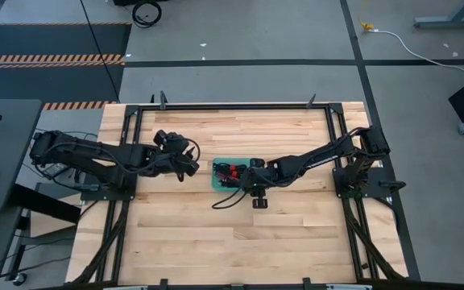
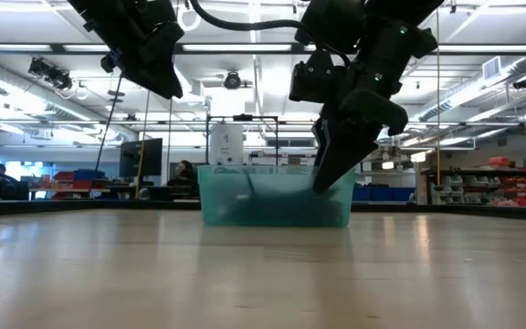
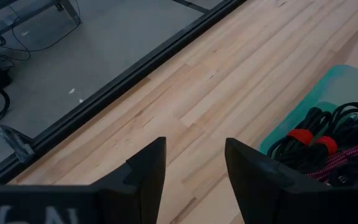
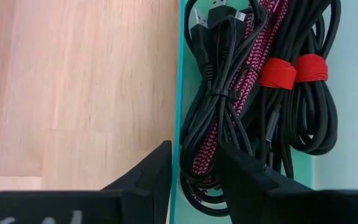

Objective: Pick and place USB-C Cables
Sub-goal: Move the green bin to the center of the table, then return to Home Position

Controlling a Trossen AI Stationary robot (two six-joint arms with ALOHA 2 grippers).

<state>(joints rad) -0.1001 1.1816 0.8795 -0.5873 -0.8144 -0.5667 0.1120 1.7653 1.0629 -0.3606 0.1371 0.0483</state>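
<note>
Several USB-C cables (image 4: 253, 93) lie tangled in the teal tray (image 4: 353, 74) mid-desk, so the right gripper (image 4: 194, 165), narrowly parted, empty and straddling the tray's wall, risks snagging the rim or lifting neighbours together, while the left gripper (image 3: 194, 165) waits parted alongside.

Bundled cables (image 4: 253, 93) lie packed side by side in the tray (image 4: 353, 74) at the counter's centre: black ones, two with red ties (image 4: 277, 73), one magenta-braided (image 4: 229, 106).
</note>
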